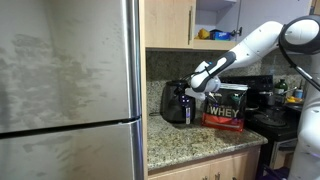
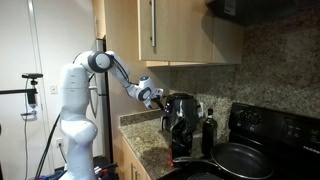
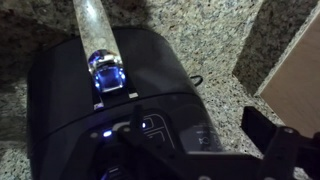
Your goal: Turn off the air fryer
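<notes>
The small dark grey-black egg-shaped air fryer (image 1: 177,104) stands on the speckled granite countertop (image 1: 190,140), between the stainless steel refrigerator (image 1: 70,80) and the black tub with red base and white lettering (image 1: 226,108), which is just beside it. The white arm's gripper (image 1: 197,79) hangs close in front of the fryer's upper control panel, on the tub side. The fingers are fully open. Small blue lights (image 3: 146,125) glow on the top control panel, so the appliance is judged powered and the step in hand is the final approach to the power control. Recommended: centre one fingertip over the lit control, advance straight and slowly, press briefly, then confirm the lights go out. Risk: a glancing press may trigger a neighbouring control or shove the fryer.
</notes>
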`<state>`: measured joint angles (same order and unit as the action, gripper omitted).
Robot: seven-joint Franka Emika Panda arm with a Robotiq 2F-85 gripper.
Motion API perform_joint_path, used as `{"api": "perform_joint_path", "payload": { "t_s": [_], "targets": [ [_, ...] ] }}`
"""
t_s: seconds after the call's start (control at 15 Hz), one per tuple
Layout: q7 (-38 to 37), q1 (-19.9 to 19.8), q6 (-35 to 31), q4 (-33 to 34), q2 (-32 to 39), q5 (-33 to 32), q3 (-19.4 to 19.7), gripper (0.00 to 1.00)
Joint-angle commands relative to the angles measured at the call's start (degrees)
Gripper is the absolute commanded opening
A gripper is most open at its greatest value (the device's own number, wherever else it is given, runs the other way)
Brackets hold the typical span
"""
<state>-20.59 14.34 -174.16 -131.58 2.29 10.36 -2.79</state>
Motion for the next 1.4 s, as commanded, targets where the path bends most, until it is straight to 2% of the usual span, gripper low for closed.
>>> {"api": "perform_joint_path", "payload": {
  "t_s": [0.0,0.07,0.33,0.4,0.47,0.8,0.87,1.33],
  "targets": [
    [3.7,0.5,-0.7,2.9,1.9,4.9,-1.8,1.0],
    [2.0,-1.5,0.0,0.8,0.1,2.9,-3.0,1.0],
    [2.1,-1.9,0.0,1.0,0.1,3.2,-3.6,1.0],
    [0.9,-0.5,-0.2,1.1,0.6,2.3,-1.7,1.0],
    [1.5,-2.2,-0.6,1.4,1.0,3.9,-3.6,1.0],
    [1.7,-2.4,0.0,1.0,0.1,3.4,-3.8,1.0],
    [-0.2,-1.2,0.3,0.9,0.5,1.9,-1.6,1.0],
    [0.4,-0.8,0.1,0.9,0.2,2.9,-1.6,1.0]
  ]
}}
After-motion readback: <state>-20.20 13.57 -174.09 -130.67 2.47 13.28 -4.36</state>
